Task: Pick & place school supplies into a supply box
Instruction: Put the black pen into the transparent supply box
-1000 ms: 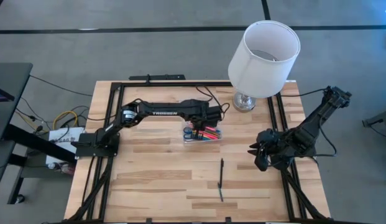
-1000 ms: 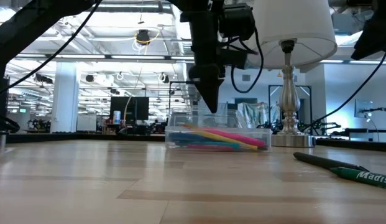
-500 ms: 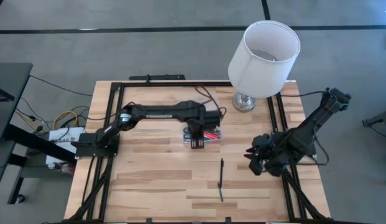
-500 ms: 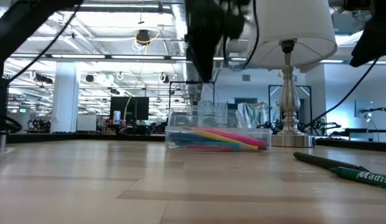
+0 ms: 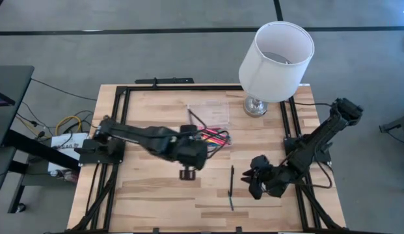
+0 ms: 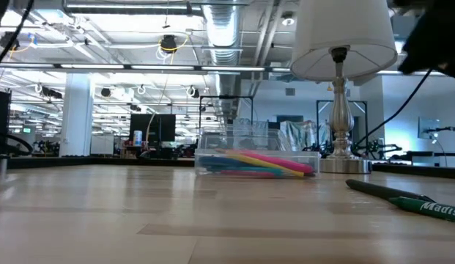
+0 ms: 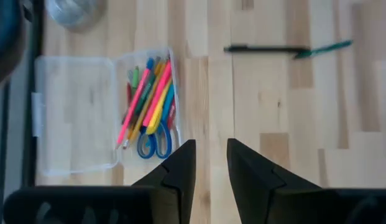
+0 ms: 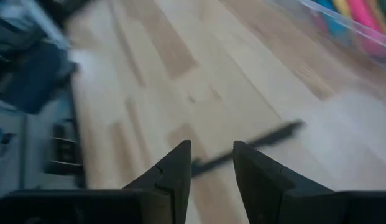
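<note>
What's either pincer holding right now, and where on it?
Nothing. The left pincer and right pincer are both open and empty; the last two pens lie loose on the table.

This is a big open lab or industrial hall: exposed ducts (image 6: pixel 227 29) and rows of ceiling lights (image 6: pixel 132 70) above, monitors (image 6: pixel 155 126) far behind, grey concrete floor (image 5: pixel 123 52) around the wooden tabletop (image 5: pixel 156 188).

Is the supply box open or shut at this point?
Open. In the left wrist view the supply box holds the pens and scissors, and its clear lid lies flat beside that half.
</note>
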Robot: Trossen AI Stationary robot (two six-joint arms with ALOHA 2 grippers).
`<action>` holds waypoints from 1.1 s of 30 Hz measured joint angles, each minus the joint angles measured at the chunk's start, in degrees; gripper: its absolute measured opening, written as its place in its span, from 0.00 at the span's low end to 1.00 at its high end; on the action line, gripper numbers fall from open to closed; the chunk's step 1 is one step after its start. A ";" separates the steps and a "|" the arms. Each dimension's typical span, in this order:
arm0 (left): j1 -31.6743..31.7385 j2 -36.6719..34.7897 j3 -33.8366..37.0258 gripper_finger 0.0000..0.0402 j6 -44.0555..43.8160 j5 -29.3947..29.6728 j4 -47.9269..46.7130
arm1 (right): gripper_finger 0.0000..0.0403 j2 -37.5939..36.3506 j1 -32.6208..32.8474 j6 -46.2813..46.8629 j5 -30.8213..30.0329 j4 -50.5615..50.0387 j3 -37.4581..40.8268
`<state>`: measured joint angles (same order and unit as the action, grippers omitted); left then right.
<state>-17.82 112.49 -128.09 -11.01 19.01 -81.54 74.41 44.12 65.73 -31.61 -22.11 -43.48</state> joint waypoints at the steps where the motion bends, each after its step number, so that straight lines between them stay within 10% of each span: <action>1: -1.10 -1.26 0.01 0.21 -0.37 1.05 -0.02 | 0.28 0.00 0.00 -0.90 0.06 1.68 0.00; 20: -27.70 -26.95 0.07 0.21 12.23 24.58 8.36 | 0.28 -0.04 -9.86 5.79 -1.80 9.57 -0.02; 25: -26.85 -29.76 0.07 0.21 24.17 10.77 19.94 | 0.28 -0.04 -10.62 4.53 -1.91 11.43 -0.02; 33: -19.87 -30.54 0.07 0.21 35.97 -28.94 33.34 | 0.28 -0.04 -9.71 4.36 -1.95 13.00 -0.02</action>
<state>-37.69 81.95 -128.03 24.95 -9.93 -48.20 74.37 34.40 70.08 -33.56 -9.11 -43.51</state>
